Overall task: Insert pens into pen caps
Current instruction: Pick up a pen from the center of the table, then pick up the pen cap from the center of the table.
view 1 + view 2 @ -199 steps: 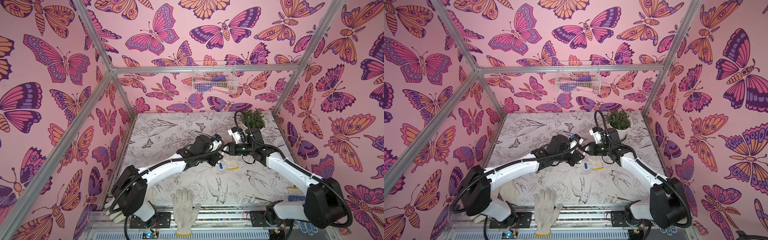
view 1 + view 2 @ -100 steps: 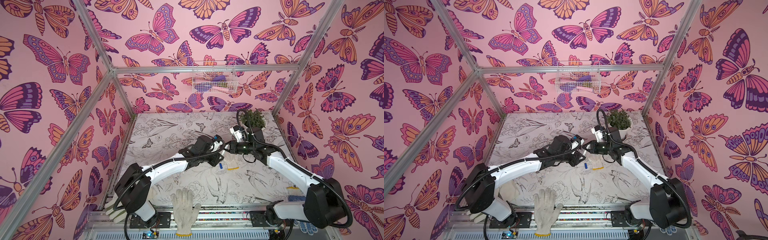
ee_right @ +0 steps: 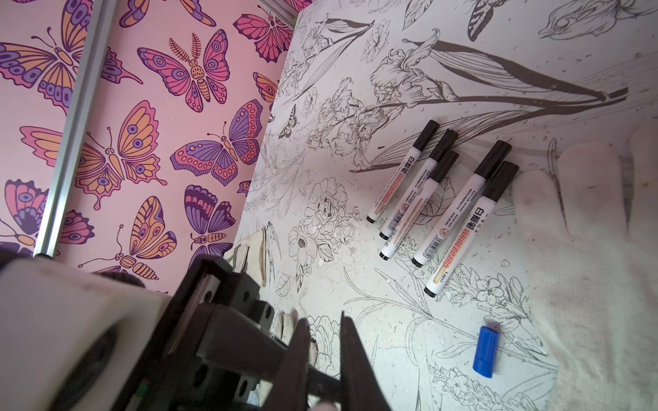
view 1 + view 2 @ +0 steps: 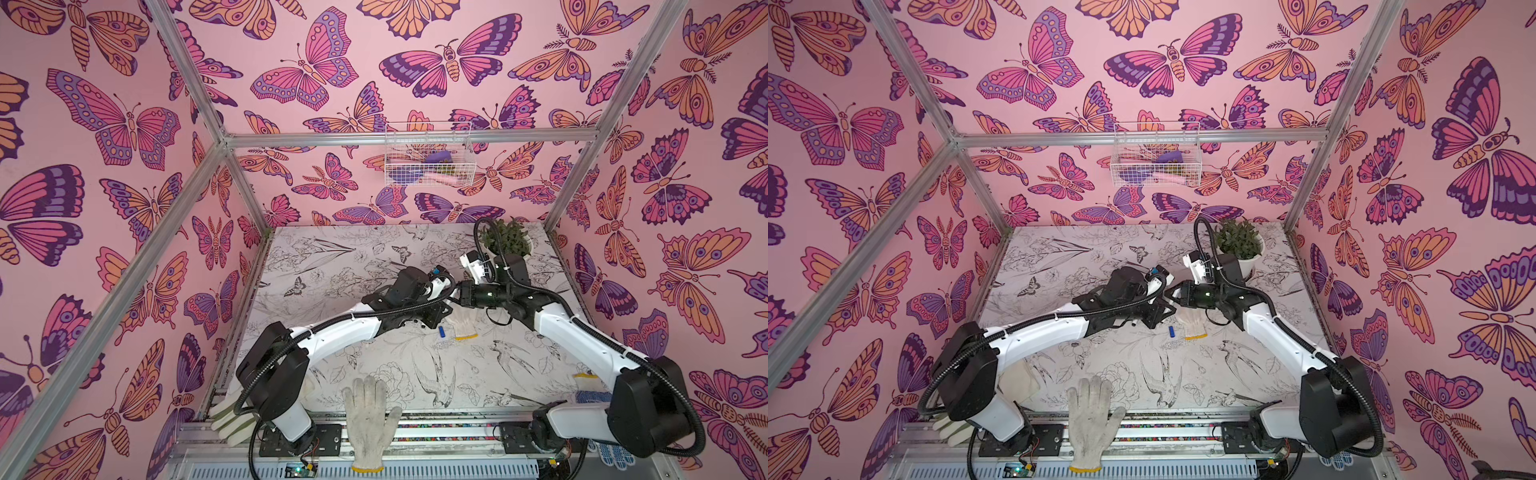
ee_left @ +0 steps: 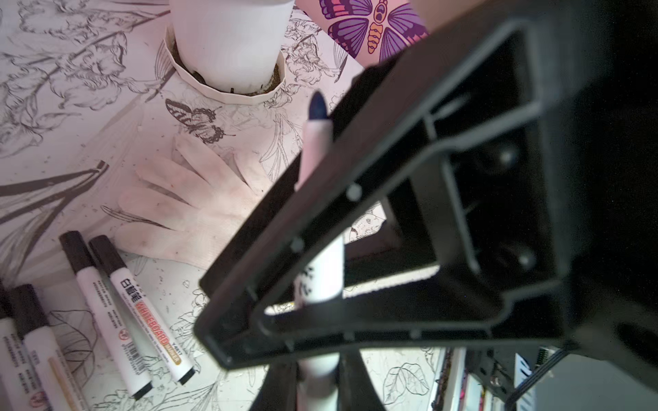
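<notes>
The left fingers (image 5: 356, 386) and right fingers (image 3: 356, 366) pinched a slim white-barrelled, blue-tipped marker pen (image 5: 315, 149); a short blue plastic cap (image 3: 485, 351) lay on the flower-printed table (image 3: 320, 277) at six o'clock.

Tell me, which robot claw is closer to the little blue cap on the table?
Left. The left gripper, holding a blue-tipped pen, hangs just above and beside the blue cap. The right gripper is farther back, toward the potted plant.

Plastic, knit cloth, matt print
Pens (image 3: 455, 210): smooth white plastic barrels. Blue cap (image 3: 485, 351): smooth plastic. Glove (image 3: 587, 284): rough knit cloth. Bench (image 3: 391, 320): matt printed covering.
</notes>
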`<state>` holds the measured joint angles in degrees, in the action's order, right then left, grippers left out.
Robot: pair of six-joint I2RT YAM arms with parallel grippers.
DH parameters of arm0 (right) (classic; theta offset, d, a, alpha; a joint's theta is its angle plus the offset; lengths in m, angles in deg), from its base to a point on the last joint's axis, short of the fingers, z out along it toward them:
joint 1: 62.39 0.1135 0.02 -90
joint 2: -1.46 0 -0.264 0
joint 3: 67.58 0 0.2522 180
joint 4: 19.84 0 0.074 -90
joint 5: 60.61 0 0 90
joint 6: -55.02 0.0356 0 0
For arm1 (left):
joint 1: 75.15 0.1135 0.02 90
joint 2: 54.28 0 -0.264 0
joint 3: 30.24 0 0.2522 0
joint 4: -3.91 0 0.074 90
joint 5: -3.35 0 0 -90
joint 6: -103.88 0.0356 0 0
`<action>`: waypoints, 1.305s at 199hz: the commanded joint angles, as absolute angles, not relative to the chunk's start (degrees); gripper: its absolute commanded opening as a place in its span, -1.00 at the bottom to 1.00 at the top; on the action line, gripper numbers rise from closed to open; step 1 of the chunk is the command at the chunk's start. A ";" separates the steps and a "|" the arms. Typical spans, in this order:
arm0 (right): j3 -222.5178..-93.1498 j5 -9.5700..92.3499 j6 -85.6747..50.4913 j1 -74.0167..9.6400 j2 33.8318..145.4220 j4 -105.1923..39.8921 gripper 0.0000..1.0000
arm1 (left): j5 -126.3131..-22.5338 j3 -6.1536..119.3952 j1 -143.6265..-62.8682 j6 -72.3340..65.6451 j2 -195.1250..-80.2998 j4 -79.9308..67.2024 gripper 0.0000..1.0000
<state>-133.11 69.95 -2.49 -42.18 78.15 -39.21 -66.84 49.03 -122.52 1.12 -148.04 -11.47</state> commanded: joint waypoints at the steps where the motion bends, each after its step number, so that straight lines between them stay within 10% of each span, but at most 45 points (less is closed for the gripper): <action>1: -134.87 70.96 -0.96 -42.82 76.03 -36.62 -0.95 | -68.02 46.83 -122.43 0.93 -146.79 -11.44 -1.00; 29: -133.77 69.76 -1.40 -42.79 73.79 -36.12 -0.16 | -73.99 44.57 -121.75 -1.56 -145.62 -11.75 -1.00; 75: -128.63 57.92 -5.67 -42.70 65.66 -38.57 0.22 | -78.85 39.80 -119.56 -4.86 -144.34 -11.74 -1.00; 260: -140.42 32.08 -19.62 -26.27 98.45 -62.52 -0.22 | -87.78 33.29 -118.40 -8.10 -136.49 -9.95 -1.00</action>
<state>-138.42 35.11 -17.65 -26.93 96.42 -60.69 -86.58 34.96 -118.65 -7.88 -138.57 -11.12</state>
